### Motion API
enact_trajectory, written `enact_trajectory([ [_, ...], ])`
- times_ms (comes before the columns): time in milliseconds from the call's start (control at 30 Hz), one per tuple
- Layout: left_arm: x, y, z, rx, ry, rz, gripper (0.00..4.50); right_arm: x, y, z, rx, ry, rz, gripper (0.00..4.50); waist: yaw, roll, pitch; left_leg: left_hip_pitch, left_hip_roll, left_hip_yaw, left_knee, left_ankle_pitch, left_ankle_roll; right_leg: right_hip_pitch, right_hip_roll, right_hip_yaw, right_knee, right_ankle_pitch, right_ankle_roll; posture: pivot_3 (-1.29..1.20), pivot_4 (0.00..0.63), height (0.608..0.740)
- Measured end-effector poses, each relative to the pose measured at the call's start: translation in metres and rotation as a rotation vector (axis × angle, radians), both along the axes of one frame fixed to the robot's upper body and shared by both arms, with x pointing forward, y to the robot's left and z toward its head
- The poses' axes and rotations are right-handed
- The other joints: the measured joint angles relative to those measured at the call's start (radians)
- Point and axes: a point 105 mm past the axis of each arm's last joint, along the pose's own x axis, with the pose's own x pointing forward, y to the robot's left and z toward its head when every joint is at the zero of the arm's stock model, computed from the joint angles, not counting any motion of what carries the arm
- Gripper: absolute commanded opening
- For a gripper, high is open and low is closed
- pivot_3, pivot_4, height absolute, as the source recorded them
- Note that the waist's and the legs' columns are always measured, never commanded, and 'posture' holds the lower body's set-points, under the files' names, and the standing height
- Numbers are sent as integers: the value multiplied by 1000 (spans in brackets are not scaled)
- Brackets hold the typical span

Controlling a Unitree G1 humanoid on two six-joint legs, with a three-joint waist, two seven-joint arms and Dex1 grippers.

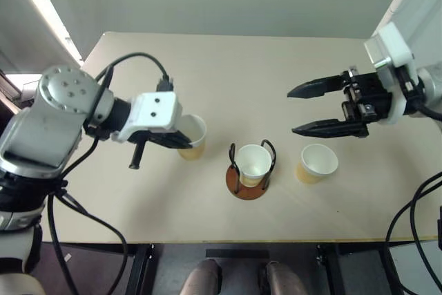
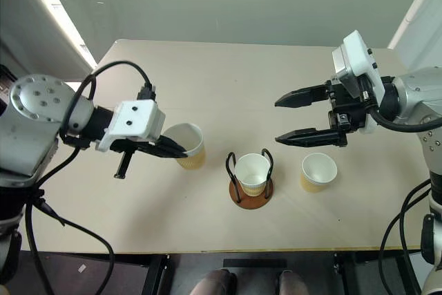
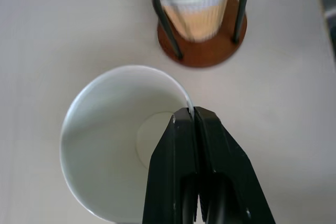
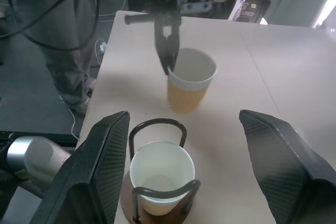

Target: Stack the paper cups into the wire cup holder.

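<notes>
A beige table (image 1: 207, 67) is seen from above, and three paper cups are spread along its near half. The wire cup holder (image 1: 249, 183) stands near the middle of the near edge, its reddish-brown base flat on the table and its black wire loops upright. One cup (image 1: 254, 164) is seated inside the holder, mouth up. A second cup (image 1: 316, 163) stands upright on the table just to the right of the holder, untouched. The third cup (image 1: 192, 137) is found to the left of the holder, mouth up, and is gripped at its rim by the left gripper (image 1: 181, 142). In the left wrist view the two black fingers (image 3: 181, 177) are pressed together on the white rim, one inside the cup wall and one outside. Whether this cup rests on the table or is lifted clear cannot be told with certainty.

The right gripper (image 1: 298, 110) is held in the air on the far right side, above and beyond the loose right cup, pointing left. Its fingers are spread wide apart and nothing is held between them.
</notes>
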Motion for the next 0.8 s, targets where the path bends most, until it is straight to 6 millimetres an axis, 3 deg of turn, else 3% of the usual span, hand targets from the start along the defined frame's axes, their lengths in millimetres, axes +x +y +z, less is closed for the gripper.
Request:
enact_trajectory([
  [300, 20, -25, 55, -142, -90, -66, 29, -7, -20, 1, 21, 15, -87, 3465, 3, 0, 0, 0, 0, 0, 0, 0, 1, 0, 0, 0, 0, 1, 1, 0, 150, 740],
  [800, 19, -78, 72, -249, -9, -299, 29, -16, -33, 0, 28, 18, -187, 3465, 8, -1, 0, -4, 0, 0, 2, 0, 3, 0, 0, 0, -3, 3, 5, 0, 150, 740],
])
